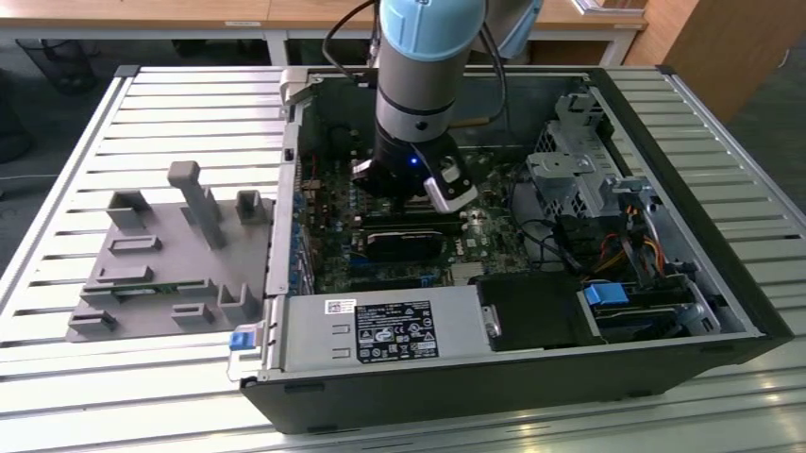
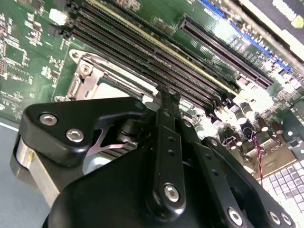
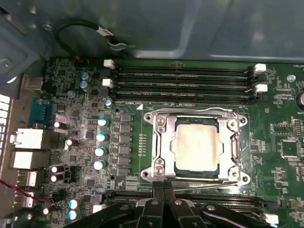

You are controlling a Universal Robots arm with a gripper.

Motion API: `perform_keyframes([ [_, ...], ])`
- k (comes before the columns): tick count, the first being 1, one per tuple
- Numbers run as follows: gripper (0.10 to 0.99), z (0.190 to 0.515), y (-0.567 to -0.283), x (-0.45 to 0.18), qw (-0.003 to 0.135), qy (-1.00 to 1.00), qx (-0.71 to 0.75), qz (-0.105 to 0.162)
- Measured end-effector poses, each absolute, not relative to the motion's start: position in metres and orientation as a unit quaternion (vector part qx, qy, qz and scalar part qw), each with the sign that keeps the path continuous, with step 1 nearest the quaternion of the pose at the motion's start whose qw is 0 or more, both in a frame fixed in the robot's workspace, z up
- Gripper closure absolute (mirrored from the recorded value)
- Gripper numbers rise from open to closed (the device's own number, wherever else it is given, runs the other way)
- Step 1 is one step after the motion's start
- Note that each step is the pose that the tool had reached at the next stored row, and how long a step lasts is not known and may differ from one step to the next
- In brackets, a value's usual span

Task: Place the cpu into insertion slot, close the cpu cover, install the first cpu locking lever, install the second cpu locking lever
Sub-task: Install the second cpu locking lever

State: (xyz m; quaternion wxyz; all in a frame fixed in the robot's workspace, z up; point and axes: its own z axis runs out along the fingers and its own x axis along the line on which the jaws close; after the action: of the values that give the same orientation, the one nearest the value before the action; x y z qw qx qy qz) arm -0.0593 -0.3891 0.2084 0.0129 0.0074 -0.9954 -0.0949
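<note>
The pale blue and silver robot arm (image 1: pixel 422 66) comes straight down into the open black computer case (image 1: pixel 529 368), its wrist vertical above the green motherboard (image 3: pixel 76 123). At its end the black hand (image 3: pixel 163 187) points down at the board; in both wrist views its two thin fingers (image 2: pixel 164 123) are pressed together with no gap between them, clenched and carrying nothing. Their tips sit right at one edge of the socket assembly, at or just above a thin silvery locking lever (image 3: pixel 209 183) that runs along that edge; whether they actually touch it cannot be told.

Just past the fingertips, the cpu (image 3: pixel 197 149), a flat square chip with a dull silver-tan face, lies seated flat in the insertion slot (image 3: pixel 176 167), a dark square socket. The cpu cover (image 3: pixel 160 142), a thin silvery metal frame with a square cut-out, lies closed down over it, the chip's face showing through the opening.

Beyond the socket run long black memory slots (image 3: pixel 183 83) with white end clips.

In the exterior view, a white printed label (image 1: pixel 396 332) sits on the grey power supply box (image 1: pixel 309 326); its print is too small to read. The case rests on a slatted white metal bench (image 1: pixel 151 104), with a grey plastic fixture tray (image 1: pixel 164 264) at the exterior view's left.
</note>
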Motion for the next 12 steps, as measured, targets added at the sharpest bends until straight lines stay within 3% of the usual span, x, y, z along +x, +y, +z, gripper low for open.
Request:
perform_keyframes([
  [12, 0.980, 0.2012, -0.3921, -0.0657, 0.011, -0.994, 0.008, -0.106],
])
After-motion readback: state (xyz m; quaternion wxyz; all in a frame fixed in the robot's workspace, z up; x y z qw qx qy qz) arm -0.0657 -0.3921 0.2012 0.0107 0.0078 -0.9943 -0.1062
